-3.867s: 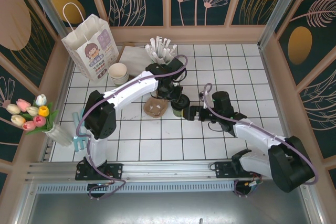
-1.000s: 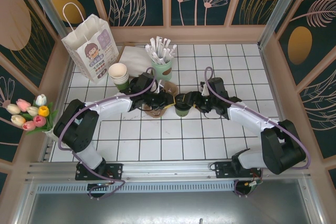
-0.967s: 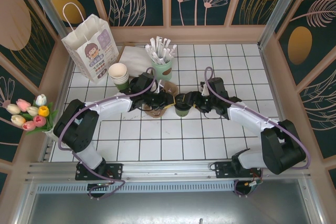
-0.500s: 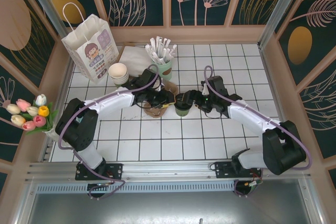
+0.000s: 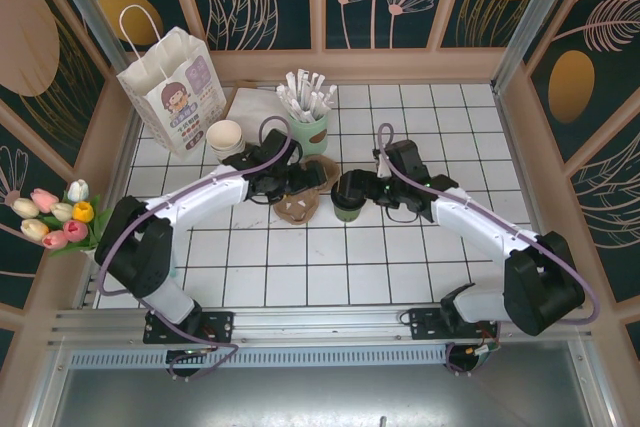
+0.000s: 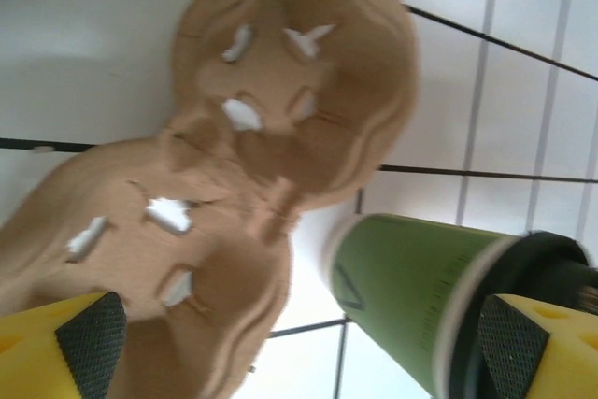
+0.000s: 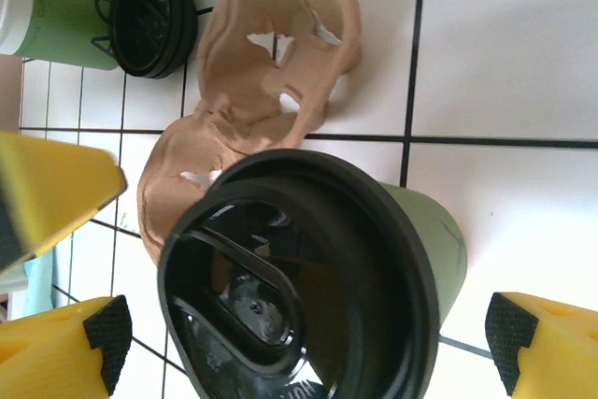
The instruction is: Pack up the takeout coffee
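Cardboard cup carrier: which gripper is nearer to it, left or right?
Left. The left gripper hangs open directly over the carrier; the right gripper is open around the takeout coffee, beside the carrier.

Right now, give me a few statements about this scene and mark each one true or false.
1. The takeout coffee stands on the table beside the pulp carrier, not in it. True.
2. The cup has no lid. False: a black lid is on it.
3. The right gripper is clamped on the cup. False: its jaws stand open, with a gap on each side.
4. A paper bag stands at the far left. True.
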Robot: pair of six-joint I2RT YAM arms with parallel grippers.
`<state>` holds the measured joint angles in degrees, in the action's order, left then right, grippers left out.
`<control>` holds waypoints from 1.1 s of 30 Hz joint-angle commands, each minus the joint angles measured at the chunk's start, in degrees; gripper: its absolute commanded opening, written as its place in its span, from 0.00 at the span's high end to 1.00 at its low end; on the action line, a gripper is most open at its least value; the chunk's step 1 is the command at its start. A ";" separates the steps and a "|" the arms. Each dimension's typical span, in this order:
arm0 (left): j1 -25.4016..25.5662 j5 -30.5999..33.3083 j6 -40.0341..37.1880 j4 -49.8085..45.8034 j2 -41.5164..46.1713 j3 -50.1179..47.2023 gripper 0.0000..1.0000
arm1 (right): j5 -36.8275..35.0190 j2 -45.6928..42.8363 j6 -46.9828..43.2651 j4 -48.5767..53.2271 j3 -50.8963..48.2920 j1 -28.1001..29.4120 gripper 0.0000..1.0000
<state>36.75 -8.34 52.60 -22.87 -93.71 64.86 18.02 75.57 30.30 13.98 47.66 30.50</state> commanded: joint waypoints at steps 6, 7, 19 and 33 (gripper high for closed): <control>0.31 -1.24 1.07 0.26 -4.12 1.65 0.02 | -4.15 1.56 -3.69 3.38 3.14 2.25 0.01; 0.25 -1.35 0.95 0.29 -4.11 1.79 0.01 | -4.45 1.97 -3.92 3.84 3.50 2.67 0.01; 0.65 -3.75 0.54 1.12 -6.72 1.67 0.01 | -10.56 5.38 -3.72 5.97 5.17 5.64 0.02; 1.39 -5.33 -0.04 1.69 -7.36 2.26 0.02 | -13.16 8.26 -2.44 4.59 0.45 6.24 0.25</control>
<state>37.52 -12.40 52.99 -22.11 -100.57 65.58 8.29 81.80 27.75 16.43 51.11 36.49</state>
